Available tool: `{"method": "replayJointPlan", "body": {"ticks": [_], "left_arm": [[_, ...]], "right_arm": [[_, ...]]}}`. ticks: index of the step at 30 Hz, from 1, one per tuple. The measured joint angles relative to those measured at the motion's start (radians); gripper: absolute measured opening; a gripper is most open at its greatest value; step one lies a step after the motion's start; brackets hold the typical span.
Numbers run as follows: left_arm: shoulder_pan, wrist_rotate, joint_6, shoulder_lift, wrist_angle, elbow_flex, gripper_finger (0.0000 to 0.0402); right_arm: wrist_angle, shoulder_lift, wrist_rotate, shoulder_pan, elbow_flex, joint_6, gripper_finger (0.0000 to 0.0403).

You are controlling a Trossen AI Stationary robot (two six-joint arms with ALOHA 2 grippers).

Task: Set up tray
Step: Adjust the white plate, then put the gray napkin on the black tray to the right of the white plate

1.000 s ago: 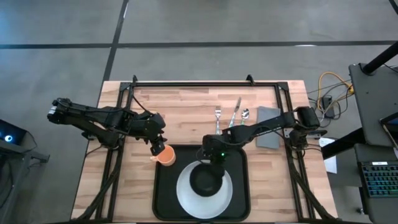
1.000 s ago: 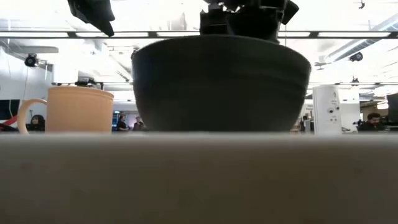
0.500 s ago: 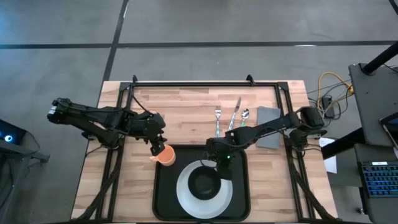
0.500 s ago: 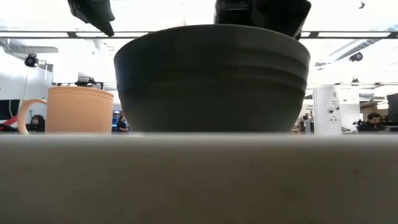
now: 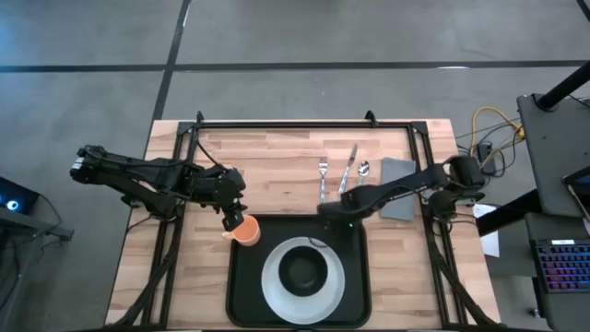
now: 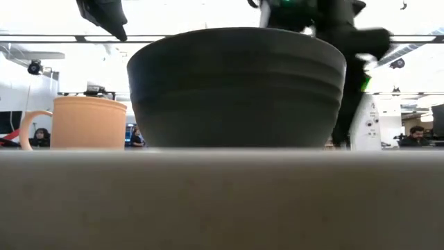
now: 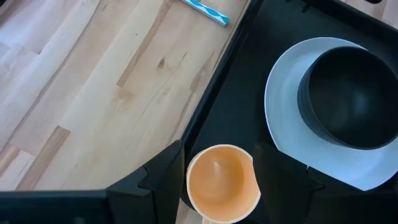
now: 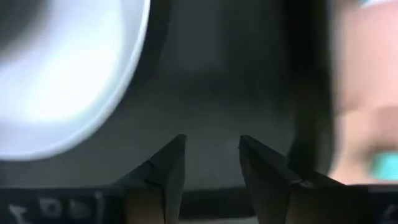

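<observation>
— Once the right end effector (image 5: 334, 208) had pulled back from the black bowl (image 5: 304, 269) toward the tray's far edge, fingers apart and empty, what did that mean?
— The bowl sat released on the white plate (image 5: 303, 295), so that placement looked done. The tray (image 5: 241, 295) lay at six o'clock on the counter (image 5: 267, 157).
— And the left end effector (image 5: 233, 221)?
— It hovered spread well above the orange cup (image 5: 246, 231) at the tray's ten o'clock corner, gripping nothing.
— The count?
— One tray, plate, bowl, cup. At one o'clock on the counter waited one fork (image 5: 323, 178), one knife (image 5: 349, 164), one spoon (image 5: 363, 170) and one grey napkin (image 5: 398, 189).
</observation>
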State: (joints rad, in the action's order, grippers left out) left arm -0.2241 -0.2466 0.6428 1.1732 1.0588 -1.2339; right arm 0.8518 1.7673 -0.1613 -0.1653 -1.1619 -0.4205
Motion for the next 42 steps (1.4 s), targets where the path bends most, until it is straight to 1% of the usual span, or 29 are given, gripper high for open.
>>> {"method": "replayJointPlan", "body": {"ticks": [4,6,10,15,21,26,30,33,38,40,42], "left_arm": [[0.000,0.000,-0.002,0.000,0.000,0.004,0.0171],[0.000,0.000,-0.002,0.000,0.000,0.007,0.0171],[0.000,0.000,-0.002,0.000,0.000,0.017,0.0171],[0.000,0.000,-0.002,0.000,0.000,0.032,0.0171],[0.000,0.000,-0.002,0.000,-0.001,0.039,0.0171],[0.000,0.000,-0.002,0.000,0.000,0.039,0.0171],[0.000,0.000,-0.002,0.000,0.000,0.039,0.0171],[0.000,0.000,-0.004,0.000,0.002,0.039,0.0171],[0.000,0.000,-0.022,0.000,-0.001,0.039,0.0171],[0.000,0.000,-0.023,0.000,-0.001,0.039,0.0171],[0.000,0.000,-0.023,0.000,-0.002,0.039,0.0171]], "right_arm": [[-0.006,0.008,-0.008,-0.048,0.067,0.005,0.0128],[-0.025,0.008,-0.037,-0.075,0.086,0.018,0.0127],[-0.133,0.008,-0.109,-0.130,0.100,0.053,0.0131],[-0.262,0.008,-0.106,-0.177,0.107,0.107,0.0131],[-0.352,0.037,-0.103,-0.184,0.118,0.102,0.0132],[-0.415,0.067,-0.102,-0.183,0.084,0.102,0.0136],[-0.421,0.065,-0.089,-0.179,0.065,0.099,0.0137],[-0.310,0.055,-0.015,-0.178,0.047,0.071,0.0137],[-0.013,0.052,0.140,-0.166,0.010,-0.020,0.0138],[0.065,0.039,0.171,-0.159,0.004,-0.058,0.0140],[0.116,0.015,0.173,-0.148,0.004,-0.113,0.0142]]}}
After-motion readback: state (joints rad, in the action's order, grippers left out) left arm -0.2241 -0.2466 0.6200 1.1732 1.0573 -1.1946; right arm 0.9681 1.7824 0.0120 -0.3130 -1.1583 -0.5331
